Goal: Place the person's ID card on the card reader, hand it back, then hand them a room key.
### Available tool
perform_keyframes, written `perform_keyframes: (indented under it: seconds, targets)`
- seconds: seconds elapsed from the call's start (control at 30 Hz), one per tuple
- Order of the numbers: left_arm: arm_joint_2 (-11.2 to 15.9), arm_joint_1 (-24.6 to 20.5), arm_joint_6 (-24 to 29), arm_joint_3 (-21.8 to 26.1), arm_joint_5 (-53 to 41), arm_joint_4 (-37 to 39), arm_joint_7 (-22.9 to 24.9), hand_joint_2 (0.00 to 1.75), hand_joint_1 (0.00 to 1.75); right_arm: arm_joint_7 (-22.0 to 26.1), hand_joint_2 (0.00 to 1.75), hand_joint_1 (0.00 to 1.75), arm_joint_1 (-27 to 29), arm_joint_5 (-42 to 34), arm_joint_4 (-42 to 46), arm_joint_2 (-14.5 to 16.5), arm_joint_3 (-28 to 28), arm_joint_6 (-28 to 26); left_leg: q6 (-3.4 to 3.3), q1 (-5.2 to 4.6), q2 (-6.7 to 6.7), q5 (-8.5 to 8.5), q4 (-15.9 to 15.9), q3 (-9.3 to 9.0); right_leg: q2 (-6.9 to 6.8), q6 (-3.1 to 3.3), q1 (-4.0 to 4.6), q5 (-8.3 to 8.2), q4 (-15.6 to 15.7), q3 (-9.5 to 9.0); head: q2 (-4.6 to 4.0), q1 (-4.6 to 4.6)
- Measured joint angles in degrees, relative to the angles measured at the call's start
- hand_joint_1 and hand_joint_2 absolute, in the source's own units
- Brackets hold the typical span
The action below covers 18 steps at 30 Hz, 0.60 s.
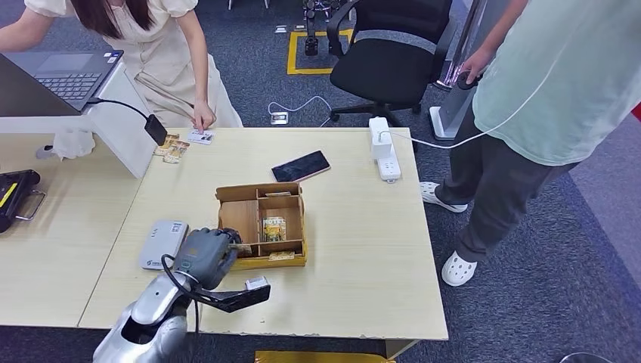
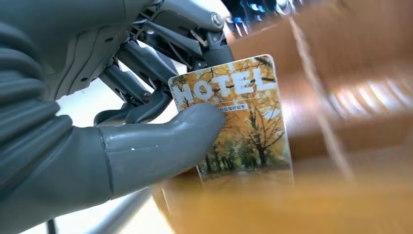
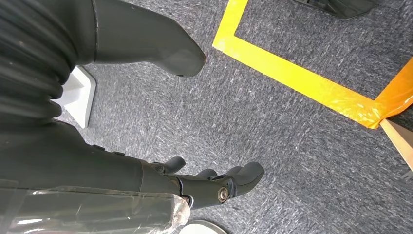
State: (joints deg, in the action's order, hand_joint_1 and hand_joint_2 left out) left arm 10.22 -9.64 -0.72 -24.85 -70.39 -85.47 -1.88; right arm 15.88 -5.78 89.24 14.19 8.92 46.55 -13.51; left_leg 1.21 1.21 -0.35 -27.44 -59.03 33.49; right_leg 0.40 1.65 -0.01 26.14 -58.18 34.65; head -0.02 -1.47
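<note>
Your robot's left hand (image 1: 205, 255) is pinching a room key (image 2: 234, 117) between the thick grey thumb and the darker fingers (image 2: 146, 63); in the left wrist view you are seeing the card's face, with yellow autumn trees and the word HOTEL printed on it. In the head view this hand is hovering at the left front corner of the cardboard box (image 1: 291, 261), just over its edge, and the card itself is too small there to tell apart. The box is sitting in the middle of the table (image 1: 363, 265), divided into compartments, and one more card with the same yellow picture (image 1: 274, 228) is standing in its middle compartment. The card reader (image 1: 163, 243), a pale flat device, is lying just beside the hand, on the robot's left side. Your right hand (image 3: 214, 183) is hanging over the grey carpet with its fingers apart and holding nothing. Farther away, at the far edge of the table, a person's hand (image 1: 202, 119) is touching the ID card (image 1: 200, 137), and a few small cards are lying near it. A dark phone (image 1: 301, 166) and a white power strip (image 1: 384, 147) are lying beyond the box, well apart from the robot's hand.
</note>
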Motion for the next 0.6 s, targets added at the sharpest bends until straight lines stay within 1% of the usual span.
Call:
perform_keyframes:
  seconds: [0.17,0.27,0.43,0.6]
  targets:
    - [3.38,-4.96,-1.84,6.81,3.38,-4.50,-0.52,1.75,1.75,0.14,1.75,0.00,0.18,-0.03,0.00,0.00,0.31,-0.03,0.04,0.02,0.00,0.03,0.00,-0.01,0.00,0.01,0.02,-0.01,-0.08,0.01,0.01,0.00]
    - [4.69,-7.16,-2.63,10.38,4.05,-6.62,-0.82,1.75,1.75,0.14,1.75,0.00,0.23,-0.04,0.00,0.00,0.35,-0.04,0.05,0.01,0.00,0.04,0.00,-0.03,0.00,0.01,0.01,-0.01,-0.09,0.00,0.01,-0.01]
    - [5.23,-8.11,-2.87,12.35,4.13,-8.71,-0.71,1.75,1.75,0.35,1.75,0.00,0.22,-0.04,0.00,0.00,0.36,-0.04,0.05,0.00,0.00,0.03,0.00,-0.01,0.02,0.01,0.00,0.00,-0.08,0.01,0.01,0.01]
    - [4.86,-10.27,-2.79,13.85,2.66,-8.70,1.64,1.75,1.75,0.30,1.75,0.00,0.06,0.25,0.00,0.02,0.36,0.03,0.04,-0.01,0.00,0.03,0.00,0.00,0.00,0.01,-0.01,0.00,-0.06,0.02,0.01,0.00]
